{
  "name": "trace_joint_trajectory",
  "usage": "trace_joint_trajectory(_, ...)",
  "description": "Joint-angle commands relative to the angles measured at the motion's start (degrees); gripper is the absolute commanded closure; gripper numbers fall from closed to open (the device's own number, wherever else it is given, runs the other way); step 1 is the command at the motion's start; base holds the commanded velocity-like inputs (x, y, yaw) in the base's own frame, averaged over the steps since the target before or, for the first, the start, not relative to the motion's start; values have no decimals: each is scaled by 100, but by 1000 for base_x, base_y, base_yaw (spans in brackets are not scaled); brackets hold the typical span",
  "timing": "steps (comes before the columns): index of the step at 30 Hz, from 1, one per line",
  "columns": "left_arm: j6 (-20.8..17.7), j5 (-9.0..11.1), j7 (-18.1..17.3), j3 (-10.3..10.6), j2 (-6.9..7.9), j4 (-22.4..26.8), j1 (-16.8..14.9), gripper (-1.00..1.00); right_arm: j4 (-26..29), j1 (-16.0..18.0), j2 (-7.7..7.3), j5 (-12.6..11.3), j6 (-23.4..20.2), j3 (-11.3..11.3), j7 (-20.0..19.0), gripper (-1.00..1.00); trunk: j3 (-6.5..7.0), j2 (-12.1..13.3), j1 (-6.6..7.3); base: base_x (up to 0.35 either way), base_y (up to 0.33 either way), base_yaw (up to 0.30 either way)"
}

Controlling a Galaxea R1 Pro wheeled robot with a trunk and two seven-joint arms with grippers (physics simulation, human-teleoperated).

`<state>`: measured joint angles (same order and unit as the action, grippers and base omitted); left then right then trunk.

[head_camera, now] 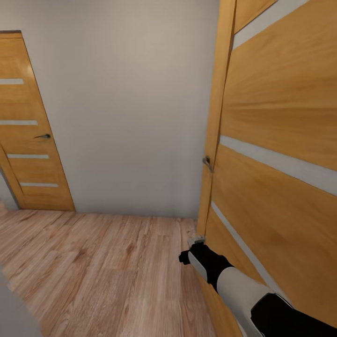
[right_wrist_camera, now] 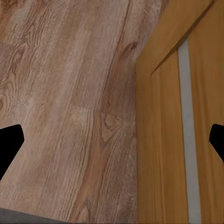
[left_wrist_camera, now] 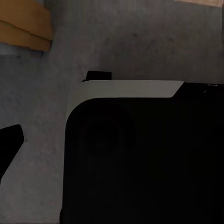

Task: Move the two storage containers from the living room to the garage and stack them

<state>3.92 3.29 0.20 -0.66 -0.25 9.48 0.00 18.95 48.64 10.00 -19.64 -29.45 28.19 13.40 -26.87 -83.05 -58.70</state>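
Note:
The two storage containers are out of view. My right gripper reaches forward low over the light wood-plank floor, close beside the edge of an open wooden door. In the right wrist view the right gripper is open, its dark fingertips far apart at the picture's edges with nothing between them. In the left wrist view one fingertip of my left gripper sits at the picture's edge, so it looks open. It points at my own black-and-white body over a grey mottled floor.
A plain grey wall stands straight ahead. A second, closed wooden door with a dark handle is at the left. The open door's handle juts out just above my right arm. Bare plank floor lies between the doors.

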Motion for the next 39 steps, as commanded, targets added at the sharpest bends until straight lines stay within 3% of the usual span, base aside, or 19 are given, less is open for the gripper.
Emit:
trace_joint_trajectory(1,13,34,1,-4,-1,2,0,-100,3,6,0,-60,-17,38,49,-100,-6,-3,-3,276,0,0)
trace_joint_trajectory(8,13,33,37,-4,-1,1,0,-100,3,6,0,-58,-17,38,57,-100,-6,-3,-3,169,0,0)
trace_joint_trajectory(39,17,23,46,-4,-1,-7,0,-100,12,6,0,-48,-26,38,74,-100,-6,-3,-3,3,0,0)
